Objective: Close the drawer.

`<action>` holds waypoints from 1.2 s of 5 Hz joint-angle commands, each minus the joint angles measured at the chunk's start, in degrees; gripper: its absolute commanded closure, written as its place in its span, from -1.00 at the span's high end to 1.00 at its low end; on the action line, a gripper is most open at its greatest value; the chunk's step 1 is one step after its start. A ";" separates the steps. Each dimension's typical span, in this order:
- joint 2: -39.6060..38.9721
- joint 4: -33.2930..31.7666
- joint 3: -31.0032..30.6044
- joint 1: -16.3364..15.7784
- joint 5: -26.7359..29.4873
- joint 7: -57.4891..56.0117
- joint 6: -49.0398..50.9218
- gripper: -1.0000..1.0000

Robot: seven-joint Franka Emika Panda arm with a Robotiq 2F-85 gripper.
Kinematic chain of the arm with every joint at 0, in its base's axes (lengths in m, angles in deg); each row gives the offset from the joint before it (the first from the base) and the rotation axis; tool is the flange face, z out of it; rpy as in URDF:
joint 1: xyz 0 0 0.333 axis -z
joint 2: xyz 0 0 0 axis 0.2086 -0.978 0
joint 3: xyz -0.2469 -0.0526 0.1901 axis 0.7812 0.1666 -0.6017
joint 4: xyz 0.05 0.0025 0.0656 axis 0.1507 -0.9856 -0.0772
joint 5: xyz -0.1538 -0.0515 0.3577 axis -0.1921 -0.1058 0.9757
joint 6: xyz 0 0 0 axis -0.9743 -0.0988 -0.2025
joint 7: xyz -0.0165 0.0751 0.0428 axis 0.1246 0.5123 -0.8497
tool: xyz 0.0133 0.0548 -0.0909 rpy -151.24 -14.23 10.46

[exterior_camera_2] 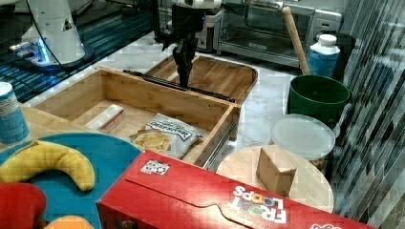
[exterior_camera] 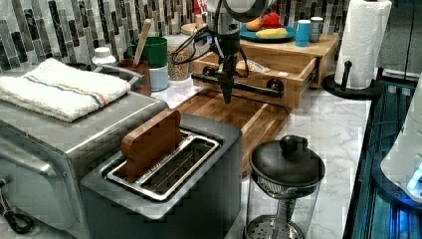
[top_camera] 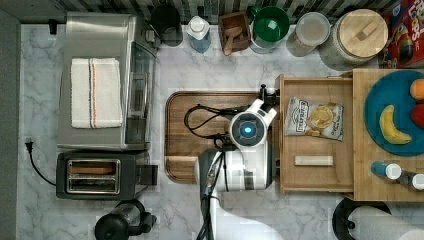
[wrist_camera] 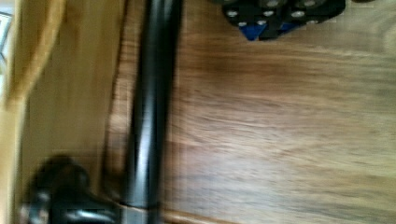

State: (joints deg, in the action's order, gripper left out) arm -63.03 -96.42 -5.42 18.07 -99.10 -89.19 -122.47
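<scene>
In the top view, going left to right, we see a toaster oven (top_camera: 102, 80) with a towel (top_camera: 96, 92) folded on its roof, and a toaster (top_camera: 102, 175) below it in the picture. Right of these lies a dark tray (top_camera: 185, 107) on the marble counter (top_camera: 180, 70). The arm stands over the tray's right part, and its gripper (exterior_camera: 226, 94) hangs point down above the tray, just on the tray side of the drawer's front. In the left view the fingers look pressed close together with nothing between them, though we cannot tell for sure.

The drawer (top_camera: 315, 175) is pulled well out toward the tray from under the light wood top (top_camera: 362, 190). A black bar handle (exterior_camera: 239, 85) runs along its front; the wrist view shows the bar close beside the gripper. Inside lie a chip bag (top_camera: 314, 118) and a small pale block (top_camera: 313, 160).

Farthest right, the top carries a blue plate (top_camera: 375, 120) with a banana (top_camera: 390, 127).
</scene>
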 commanded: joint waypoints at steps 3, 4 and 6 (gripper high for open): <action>-3.38 8.27 3.17 11.43 8.33 -25.34 -3.23 -1.00; -5.14 9.95 4.41 14.11 11.25 -29.62 -5.46 -1.00; -6.08 13.37 14.64 11.59 15.37 -36.35 -4.23 -1.00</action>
State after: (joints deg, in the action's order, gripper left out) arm -68.87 -91.49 0.32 26.99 -85.03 -119.52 -126.05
